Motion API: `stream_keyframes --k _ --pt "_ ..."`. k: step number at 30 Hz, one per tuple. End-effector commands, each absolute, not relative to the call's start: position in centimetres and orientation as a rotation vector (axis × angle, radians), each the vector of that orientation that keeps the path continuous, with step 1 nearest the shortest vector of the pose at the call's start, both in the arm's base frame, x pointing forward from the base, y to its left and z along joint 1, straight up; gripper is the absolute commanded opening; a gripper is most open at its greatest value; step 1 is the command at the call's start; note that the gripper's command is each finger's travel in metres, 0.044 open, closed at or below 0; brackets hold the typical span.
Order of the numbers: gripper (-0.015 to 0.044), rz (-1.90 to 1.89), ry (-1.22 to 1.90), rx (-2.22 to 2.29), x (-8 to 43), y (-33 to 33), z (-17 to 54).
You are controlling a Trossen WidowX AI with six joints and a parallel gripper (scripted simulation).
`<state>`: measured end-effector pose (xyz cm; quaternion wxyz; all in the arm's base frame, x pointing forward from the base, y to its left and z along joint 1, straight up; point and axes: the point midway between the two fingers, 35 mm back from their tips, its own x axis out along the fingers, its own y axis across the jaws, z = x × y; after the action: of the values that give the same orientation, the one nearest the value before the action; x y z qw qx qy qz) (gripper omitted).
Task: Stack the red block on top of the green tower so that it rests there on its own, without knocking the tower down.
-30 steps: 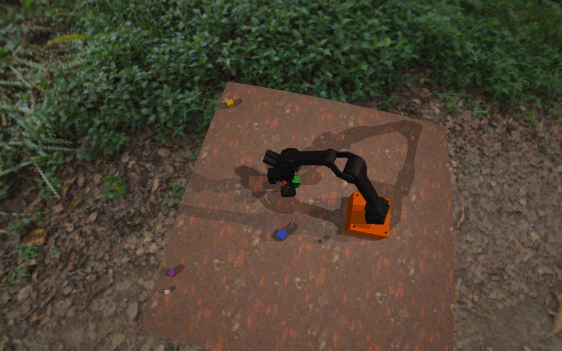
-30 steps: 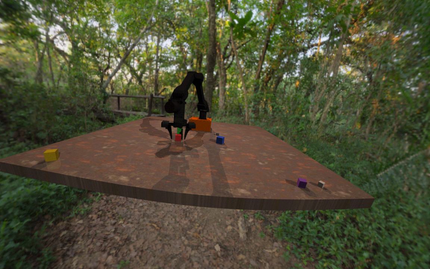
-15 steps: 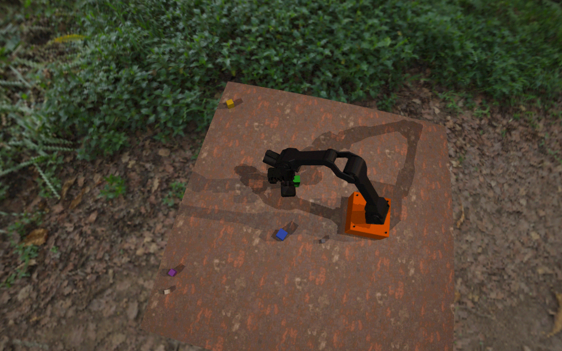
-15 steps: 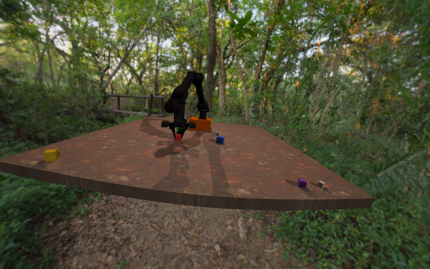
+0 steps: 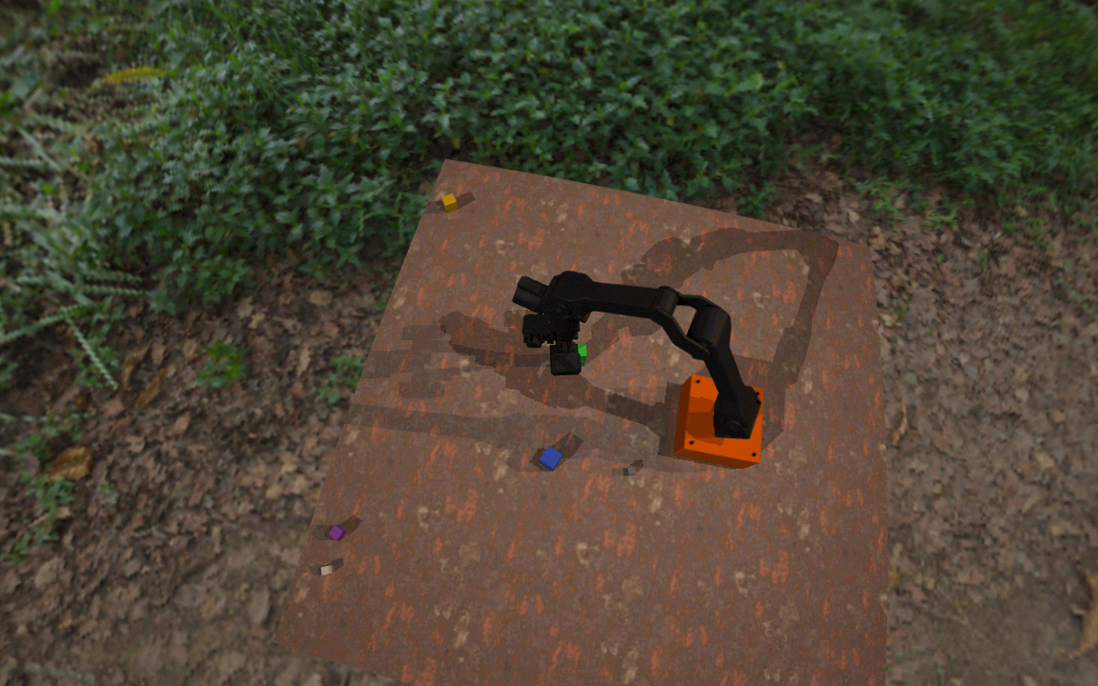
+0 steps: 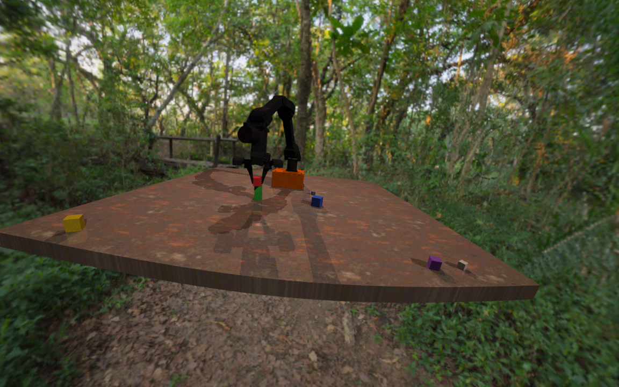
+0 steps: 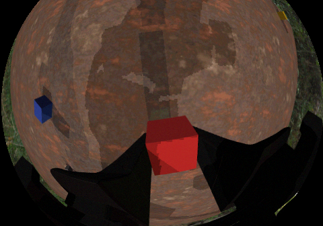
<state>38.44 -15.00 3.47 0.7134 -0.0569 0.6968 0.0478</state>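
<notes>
My gripper [image 6: 257, 181] [image 7: 169, 134] is shut on the red block [image 6: 257, 180] [image 7: 176, 152], with one finger against each side, and holds it up off the table. The green tower [image 5: 581, 351] [image 6: 258, 194] stands upright on the table. In the exterior view the red block shows at the tower's upper end and overlaps it in the view; whether they touch, or how far in front the block is, I cannot tell. In the top view the gripper hides the red block and part of the tower. In the wrist view the tower is hidden.
A blue block [image 5: 549, 457] [image 6: 316, 201] [image 7: 43, 109] and a small grey block [image 5: 630, 470] [image 6: 313, 193] lie near the orange base [image 6: 287, 179]. A yellow block [image 5: 449, 203] [image 6: 73, 223], a purple block [image 5: 336, 532] [image 6: 434, 263] and a small pale block [image 5: 325, 570] [image 6: 462, 265] lie near the table edges.
</notes>
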Motion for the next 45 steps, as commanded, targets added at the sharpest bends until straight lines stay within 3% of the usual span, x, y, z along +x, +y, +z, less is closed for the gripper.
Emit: stream_keyframes --k 1,22,32,45 --pt "0.0000 0.103 1.537 -0.125 38.5 -15.0 5.6" --pt "0.0000 0.103 1.538 -0.125 36.7 -15.1 8.7" --pt "0.0000 0.103 1.540 -0.125 34.0 -15.1 8.5" --pt "0.0000 0.103 1.540 -0.125 34.4 -15.1 5.2"
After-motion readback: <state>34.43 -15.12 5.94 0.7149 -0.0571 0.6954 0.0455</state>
